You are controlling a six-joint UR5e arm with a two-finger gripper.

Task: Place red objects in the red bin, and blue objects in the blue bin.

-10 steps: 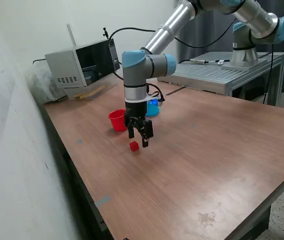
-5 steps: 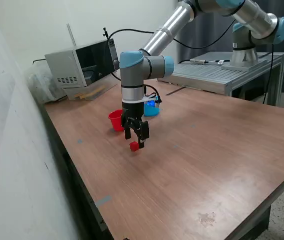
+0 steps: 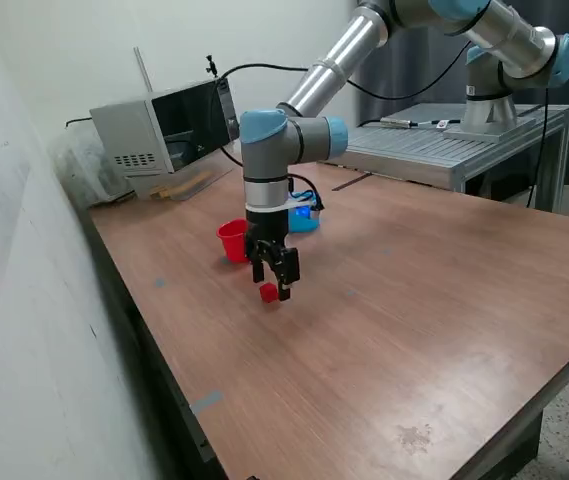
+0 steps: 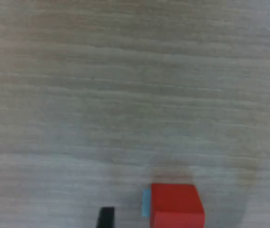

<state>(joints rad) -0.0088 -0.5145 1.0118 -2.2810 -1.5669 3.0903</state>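
**Closing on the red cube: centre first, then squeeze**

The two-finger black gripper (image 3: 273, 284) hangs low over the brown wood-grain table (image 3: 414, 300), with the tiny solid red cube (image 3: 268, 292) on the tabletop at its fingertips. In the wrist view the red cube (image 4: 176, 205) sits between the two dark fingertips (image 4: 106, 217), nearer one than the other, with clear table showing on both sides of it. The jaws stand wide and hold nothing. A thin light-blue sliver shows against one face of the cube; what it is cannot be told.

The step in hand appears to be the grasp. To do it well, the cube should sit midway between the fingers before they close, since an off-centre squeeze would likely push it sideways or twist it on the smooth wood. The fingertips should go low enough to catch the cube's flat sides, not its top edge. Being so small, it probably needs only a light, square pinch.

The small round red plastic cup (image 3: 232, 240) stands near, towards the exterior view's left of the arm, and the small round light-blue plastic cup (image 3: 306, 219) is partly hidden behind the wrist. The red cup is the likely target, a short carry away; lifting clear of its rim before moving across would avoid knocking it.
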